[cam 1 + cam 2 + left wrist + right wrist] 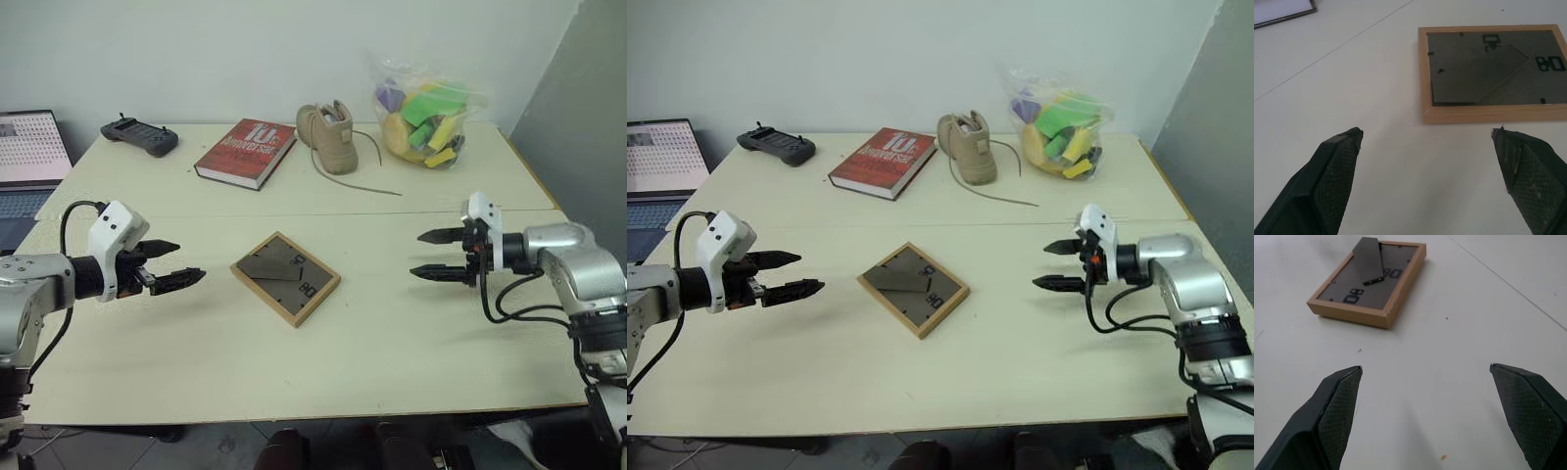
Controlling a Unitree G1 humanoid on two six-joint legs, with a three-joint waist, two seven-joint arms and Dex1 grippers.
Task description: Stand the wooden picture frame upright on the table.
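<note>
Wooden picture frame [285, 278] flat on the table [411, 333] (back up, stand seemingly folded), left gripper [168, 263] and right gripper [434, 255] flanking, both spread apart, empty.

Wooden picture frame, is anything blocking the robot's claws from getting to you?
No. The light wooden picture frame lies back-up on the pale cream table, with bare tabletop between it and both open claws, left and right. The red book sits farther back.

The wooden picture frame [285, 278] lies flat, back up, near the middle of the pale cream table [392, 343], turned diagonally. Its light wood border surrounds a dark back panel with folded easel stand and small clips.
</note>
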